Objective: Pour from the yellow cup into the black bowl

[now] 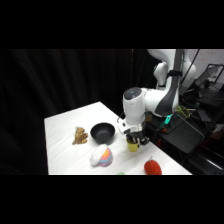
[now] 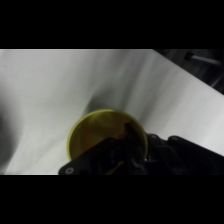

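The yellow cup (image 1: pixel 132 146) stands upright near the table's right side, just right of the black bowl (image 1: pixel 102 132). My gripper (image 1: pixel 135 141) comes down from above onto the cup and is shut on its rim. In the wrist view the yellow cup (image 2: pixel 95 132) opens towards the camera right at the linkage. The gripper (image 2: pixel 134 144) straddles its right rim, one dark finger (image 2: pixel 129 134) reaching inside. What the cup holds is too dark to tell. The bowl is out of the wrist view.
A pastel plush lump (image 1: pixel 101 156) lies in front of the bowl and a brown lumpy object (image 1: pixel 79 135) to its left. A red rounded object (image 1: pixel 153 167) sits at the front right edge. Dark equipment (image 1: pixel 182 132) stands beyond the table's right side.
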